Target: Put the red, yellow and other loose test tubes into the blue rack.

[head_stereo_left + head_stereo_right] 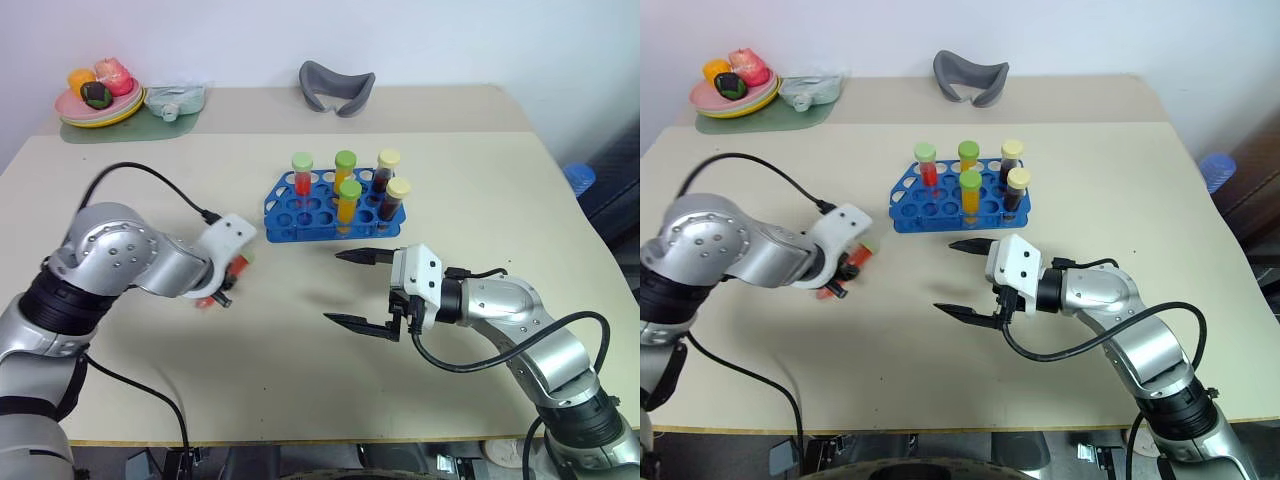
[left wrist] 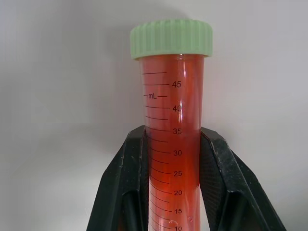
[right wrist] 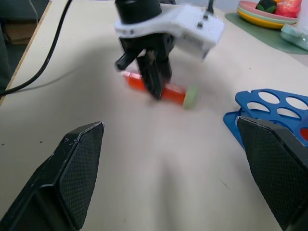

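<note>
Here, a beige table (image 1: 300,380) against a white wall (image 1: 420,30).
Left gripper (image 3: 154,86) clenches the red test tube (image 2: 171,139); right gripper (image 1: 362,290) gapes beside the blue rack (image 1: 290,215).

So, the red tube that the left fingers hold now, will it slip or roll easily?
Probably somewhat slippery: the red tube looks smooth and round where the left fingers pinch it. It seems full of liquid, so likely heavy for its size. If released lying on the table, it may roll.
</note>
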`<state>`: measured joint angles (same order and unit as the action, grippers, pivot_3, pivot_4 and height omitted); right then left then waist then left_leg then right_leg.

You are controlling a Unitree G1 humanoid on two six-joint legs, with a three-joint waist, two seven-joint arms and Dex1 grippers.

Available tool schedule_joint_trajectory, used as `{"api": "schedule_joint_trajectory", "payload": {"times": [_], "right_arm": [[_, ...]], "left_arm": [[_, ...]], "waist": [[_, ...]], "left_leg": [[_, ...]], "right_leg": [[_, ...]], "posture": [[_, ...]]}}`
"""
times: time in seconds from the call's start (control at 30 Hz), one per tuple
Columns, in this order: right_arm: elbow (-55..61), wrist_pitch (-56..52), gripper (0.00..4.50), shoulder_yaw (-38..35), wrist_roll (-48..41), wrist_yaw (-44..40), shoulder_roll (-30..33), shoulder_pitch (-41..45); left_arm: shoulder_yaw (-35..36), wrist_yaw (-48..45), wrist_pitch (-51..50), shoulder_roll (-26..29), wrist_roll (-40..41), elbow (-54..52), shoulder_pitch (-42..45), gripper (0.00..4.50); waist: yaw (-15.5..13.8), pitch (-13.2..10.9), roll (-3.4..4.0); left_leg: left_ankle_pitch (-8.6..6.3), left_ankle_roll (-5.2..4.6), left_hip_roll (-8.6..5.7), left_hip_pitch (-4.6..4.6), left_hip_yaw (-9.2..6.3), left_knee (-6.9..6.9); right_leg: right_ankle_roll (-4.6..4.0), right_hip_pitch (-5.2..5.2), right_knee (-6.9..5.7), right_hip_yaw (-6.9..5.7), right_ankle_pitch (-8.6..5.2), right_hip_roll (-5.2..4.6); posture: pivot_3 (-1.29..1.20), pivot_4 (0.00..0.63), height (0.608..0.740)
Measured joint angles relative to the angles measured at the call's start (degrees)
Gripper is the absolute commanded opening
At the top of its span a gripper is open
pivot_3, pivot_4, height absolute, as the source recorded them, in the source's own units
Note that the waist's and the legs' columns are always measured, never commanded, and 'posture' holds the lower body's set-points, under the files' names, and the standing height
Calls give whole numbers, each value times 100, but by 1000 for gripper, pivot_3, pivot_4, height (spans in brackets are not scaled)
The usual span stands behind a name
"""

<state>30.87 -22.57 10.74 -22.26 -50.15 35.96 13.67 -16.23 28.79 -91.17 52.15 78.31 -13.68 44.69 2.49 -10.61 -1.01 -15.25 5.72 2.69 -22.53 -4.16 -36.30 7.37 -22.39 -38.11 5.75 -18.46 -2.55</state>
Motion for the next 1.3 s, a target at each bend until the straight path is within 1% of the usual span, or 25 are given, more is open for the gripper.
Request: {"api": "schedule_joint_trajectory", "payload": {"times": [0.07,0.1,0.13,0.2,0.23,0.27,0.3,0.33,0.4,0.47,0.57,0.6,0.73,0.83,0.93,1.07,1.3], "right_arm": [[-24,-18,4500,-51,-67,15,-27,2],[-37,-41,4500,-85,-122,25,-59,7],[-66,-74,4500,-139,-183,33,-101,5],[-148,-138,4500,-263,-306,63,-119,-13],[-177,-166,4500,-312,-343,77,-118,-25],[-196,-207,4500,-348,-383,95,-125,-32],[-204,-241,4500,-382,-401,134,-155,-39],[-206,-254,4500,-389,-413,157,-193,-38],[-207,-300,4500,-396,-465,232,-265,-52],[-215,-321,4500,-421,-481,348,-341,-158],[-325,-327,4500,-454,-418,563,-375,-306],[-355,-327,4500,-487,-379,630,-389,-338],[-390,-313,4500,-678,-368,795,-393,-490],[-391,-284,4500,-717,-340,861,-392,-659],[-391,-283,4500,-744,-325,918,-392,-724],[-391,-270,4500,-785,-323,951,-392,-745],[-391,-248,4500,-802,-321,972,-390,-807]], "left_arm": [[603,-429,523,20,-309,-260,-300,820],[943,-754,1056,17,-584,-435,-556,820],[1216,-1134,1846,32,-1088,-629,-869,820],[1492,-1759,3331,223,-2308,-853,-1366,820],[1595,-1965,3798,285,-2715,-863,-1493,820],[1855,-2241,4370,114,-3045,-836,-1665,820],[2131,-2527,5020,-339,-3260,-826,-1815,820],[2209,-2669,5381,-633,-3340,-835,-1892,820],[2221,-2967,6209,-1480,-3643,-807,-2106,820],[2107,-3115,6813,-2122,-4038,-654,-2214,820],[1850,-3395,7531,-2718,-4646,-345,-2220,820],[1729,-3520,7732,-2842,-4839,-267,-2216,820],[1297,-4080,8580,-3062,-5657,76,-2195,820],[995,-4496,9104,-3294,-6080,537,-2179,820],[860,-4822,9384,-3531,-6280,1090,-2177,820],[836,-5096,9840,-3794,-6443,1557,-2167,820],[953,-5189,10305,-4105,-6639,2206,-1981,820]], "waist": [[-9,-1,-1],[-7,0,-1],[4,0,-1],[10,-1,-1],[3,0,0],[-10,4,7],[-36,6,11],[-66,8,6],[-128,9,1],[-163,9,-3],[-167,10,-3],[-153,10,-3],[-131,11,-1],[-137,11,0],[-128,11,0],[-138,11,-1],[-138,11,-1]], "left_leg": [[12,22,-1,-2,3,2],[15,28,-1,-2,4,5],[19,35,1,-1,7,8],[23,41,2,1,12,12],[23,41,2,2,13,14],[22,40,0,4,15,13],[17,31,0,3,19,12],[10,18,-1,1,19,7],[3,7,-1,-4,21,2],[1,3,0,-6,19,0],[0,1,0,-7,20,-1],[-1,0,0,-6,20,-2],[-1,-1,1,3,20,3],[-2,-2,0,2,20,-1],[-2,-3,1,3,19,0],[-3,-4,1,3,19,-1],[-3,-4,1,3,19,-1]], "right_leg": [[0,0,5,0,0,-3],[0,-1,6,0,0,-4],[0,-4,4,0,0,-4],[-2,-8,5,2,1,-1],[-2,-5,5,2,1,-1],[-2,-2,8,2,0,-4],[-2,4,13,3,0,-7],[-1,7,15,1,0,-9],[1,7,20,2,1,-10],[1,4,19,2,1,-8],[1,2,16,2,2,-8],[1,2,16,2,2,-7],[1,4,12,3,2,-3],[1,7,13,3,2,-5],[1,5,10,3,2,-2],[1,6,11,3,2,-3],[1,6,10,3,2,-3]], "posture": [[0,150,740],[0,150,740],[0,150,740],[0,150,740],[0,150,740],[0,150,740],[0,150,740],[0,150,740],[0,150,740],[0,150,740],[0,150,740],[0,150,740],[0,150,740],[0,150,740],[0,150,740],[0,150,740],[0,150,740]]}}
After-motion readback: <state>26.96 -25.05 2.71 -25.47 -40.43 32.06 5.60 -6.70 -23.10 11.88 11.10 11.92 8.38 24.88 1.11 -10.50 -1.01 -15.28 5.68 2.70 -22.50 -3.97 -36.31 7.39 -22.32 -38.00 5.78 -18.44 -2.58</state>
